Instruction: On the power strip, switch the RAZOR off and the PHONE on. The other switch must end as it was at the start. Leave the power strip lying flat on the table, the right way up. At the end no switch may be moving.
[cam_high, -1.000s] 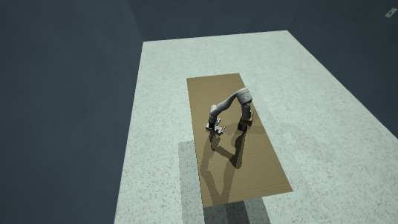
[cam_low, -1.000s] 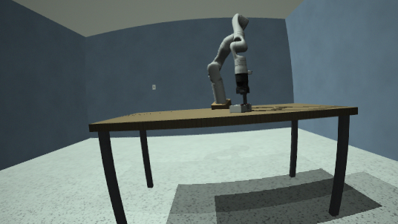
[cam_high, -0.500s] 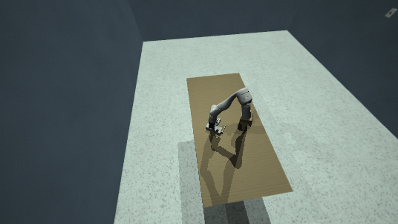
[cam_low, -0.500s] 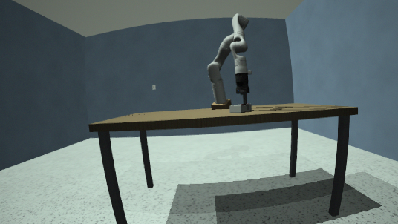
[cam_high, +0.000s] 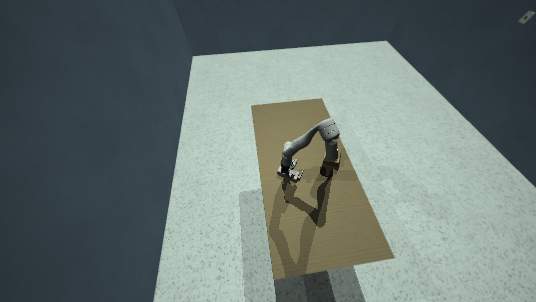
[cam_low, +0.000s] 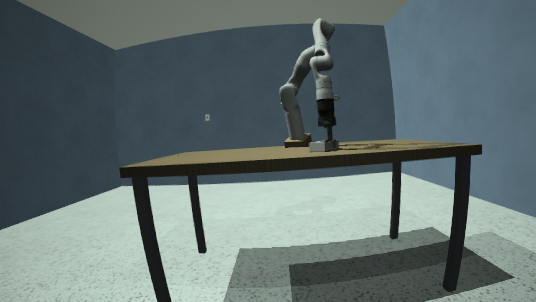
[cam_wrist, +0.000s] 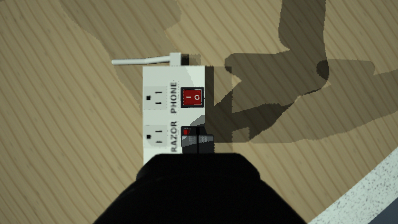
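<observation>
A white power strip (cam_wrist: 172, 112) lies flat on the wooden table, right way up, with its cord end at the top of the wrist view. It also shows in the top view (cam_high: 291, 172) and in the exterior view (cam_low: 323, 145). The red PHONE switch (cam_wrist: 192, 97) is in plain view. My gripper (cam_wrist: 197, 136) is shut, its fingertips on the RAZOR switch (cam_wrist: 187, 132), which they mostly cover; only a small red corner shows. The rest of the strip below RAZOR is hidden under my gripper.
The arm's base block (cam_low: 297, 142) stands on the table beside the strip. The table's edge and the speckled floor (cam_wrist: 367, 195) show at the lower right of the wrist view.
</observation>
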